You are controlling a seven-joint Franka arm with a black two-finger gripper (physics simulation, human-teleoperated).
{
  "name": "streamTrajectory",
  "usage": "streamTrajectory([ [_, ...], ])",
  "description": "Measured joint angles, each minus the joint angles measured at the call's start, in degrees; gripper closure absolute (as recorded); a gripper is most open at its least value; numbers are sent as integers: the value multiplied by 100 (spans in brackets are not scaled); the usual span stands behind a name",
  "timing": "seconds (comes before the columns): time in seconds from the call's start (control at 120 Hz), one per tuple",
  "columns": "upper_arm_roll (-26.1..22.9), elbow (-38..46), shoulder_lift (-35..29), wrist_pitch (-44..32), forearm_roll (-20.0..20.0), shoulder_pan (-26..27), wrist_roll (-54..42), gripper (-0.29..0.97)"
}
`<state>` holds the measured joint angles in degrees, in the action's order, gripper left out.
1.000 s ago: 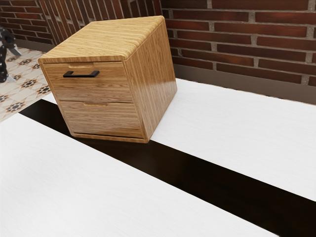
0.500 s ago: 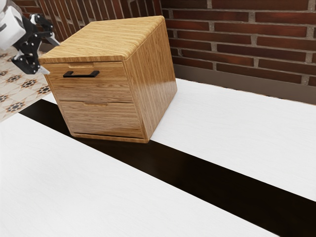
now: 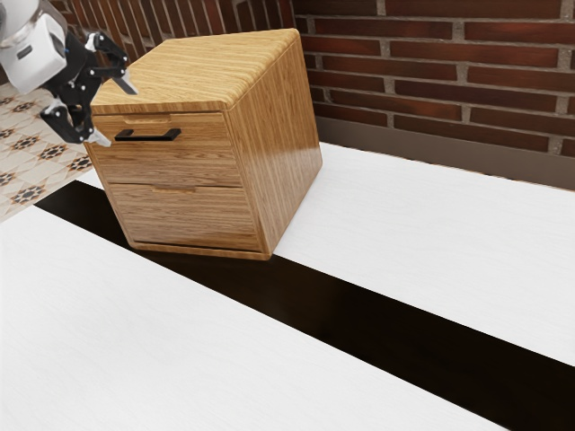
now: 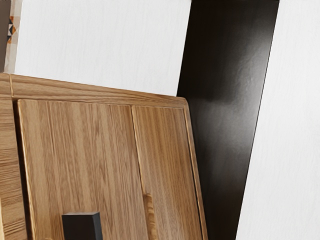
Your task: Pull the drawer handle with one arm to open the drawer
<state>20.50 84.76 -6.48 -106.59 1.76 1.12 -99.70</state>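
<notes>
A wooden two-drawer cabinet [image 3: 216, 135] stands on the table. Its upper drawer [image 3: 166, 148] carries a black bar handle [image 3: 147, 135] and sits flush with the cabinet front, as does the lower drawer [image 3: 184, 215]. My gripper [image 3: 106, 109] hovers at the cabinet's upper corner on the exterior view's left, just left of the handle, open, one finger [image 3: 124, 79] high and the other low, with nothing between them. In the wrist view the cabinet front [image 4: 100, 165] shows with one end of the black handle [image 4: 81, 226] close under my hand.
The table [image 3: 431, 242] is white with a broad black stripe [image 3: 377, 332] running diagonally under the cabinet. A red brick wall [image 3: 449, 63] stands behind. Patterned floor tiles [image 3: 31, 153] lie at the exterior view's left, beyond the table edge.
My gripper has come in from the exterior view's left edge and moved right and a little down, now close beside the handle. The cabinet and drawers have not moved.
</notes>
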Motion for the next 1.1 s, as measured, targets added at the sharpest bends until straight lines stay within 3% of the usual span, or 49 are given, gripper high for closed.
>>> streamTrajectory([
  [0.358, 132, -52, -201, 476, -71, -43, 70, 0],
  [0.633, 1361, -207, -183, 532, -86, -107, 234, 0],
  [1.1, 1601, -213, 541, -708, -27, -59, 393, 0],
])
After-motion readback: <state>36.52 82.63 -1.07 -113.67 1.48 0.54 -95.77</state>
